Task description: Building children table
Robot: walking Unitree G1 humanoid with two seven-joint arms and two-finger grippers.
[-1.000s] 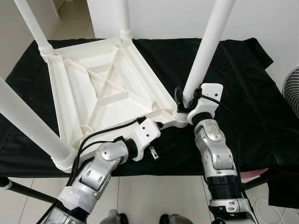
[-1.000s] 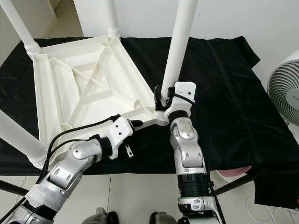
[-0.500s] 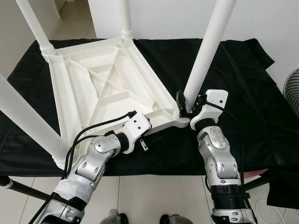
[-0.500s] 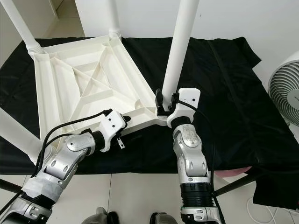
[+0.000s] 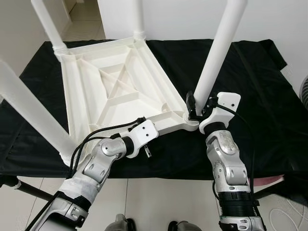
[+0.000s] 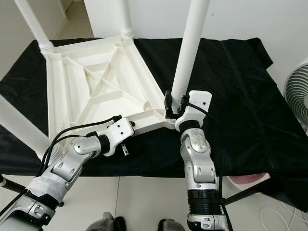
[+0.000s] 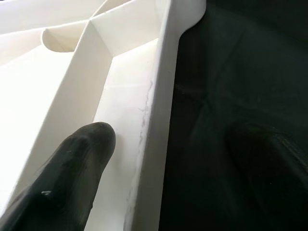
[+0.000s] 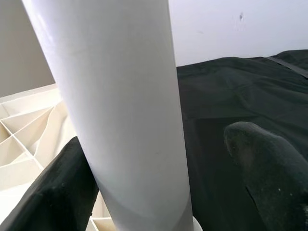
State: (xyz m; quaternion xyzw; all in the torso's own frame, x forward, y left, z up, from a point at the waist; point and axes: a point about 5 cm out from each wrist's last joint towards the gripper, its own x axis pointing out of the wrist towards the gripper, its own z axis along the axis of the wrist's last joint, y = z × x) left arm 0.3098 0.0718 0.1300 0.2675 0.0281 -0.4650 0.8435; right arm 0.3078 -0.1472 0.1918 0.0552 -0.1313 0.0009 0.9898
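My right gripper straddles the upright leg at the white table's near corner, fingers spread, seemingly not clamped; left gripper straddles its near rim.

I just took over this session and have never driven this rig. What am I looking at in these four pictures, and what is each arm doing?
The two wide pictures come from a camera on the robot's head, looking down at its own two silver arms. The two close-ups come from cameras on the wrists, looking along each gripper's black fingers.

On a black cloth lies a white plastic children's table, upside down, its legs pointing up.

The right gripper is at the base of the near right leg; the right wrist view shows that leg between its two fingers, which look spread apart rather than tight on it.

The left gripper straddles the table's near edge rim, one finger inside the frame and one outside over the cloth.
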